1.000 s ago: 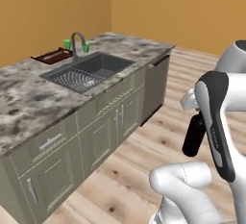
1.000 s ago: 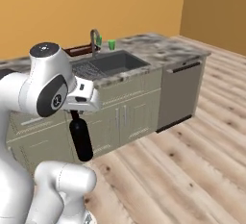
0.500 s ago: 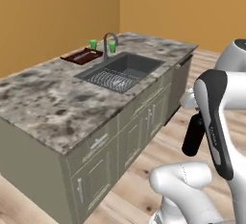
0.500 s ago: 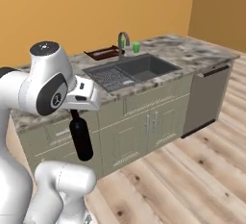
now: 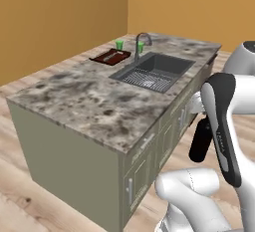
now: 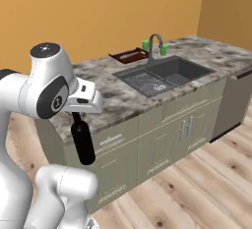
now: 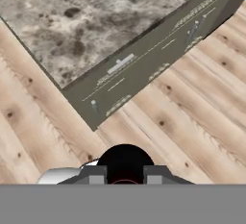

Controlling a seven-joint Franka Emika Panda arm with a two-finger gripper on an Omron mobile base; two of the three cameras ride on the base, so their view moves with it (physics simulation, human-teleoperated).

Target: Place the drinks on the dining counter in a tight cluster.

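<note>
A slim black wine bottle (image 6: 82,142) hangs upright by its neck from my gripper (image 6: 77,116), which is shut on it, beside and below the counter top. In the left base view the same bottle (image 5: 200,141) shows dark behind my forearm, under the gripper (image 5: 203,120). From the hand view I look down on the bottle's round black top (image 7: 125,163) between the fingertips of the gripper (image 7: 125,172). The dining counter (image 5: 84,101) with its speckled marble top (image 6: 110,93) stands just ahead, its near corner and grey cabinet fronts (image 7: 144,69) below the hand.
An inset sink (image 5: 154,69) with a faucet (image 5: 141,42) sits further along the counter. Two small green cups (image 6: 145,44) (image 6: 163,49) and a dark red tray (image 6: 129,55) stand behind it. Wooden floor (image 7: 192,122) runs along the cabinets, and orange walls rise behind.
The whole picture has shifted: the base has driven, and the counter's near end now stands closer. The bottle stays in the shut gripper.
</note>
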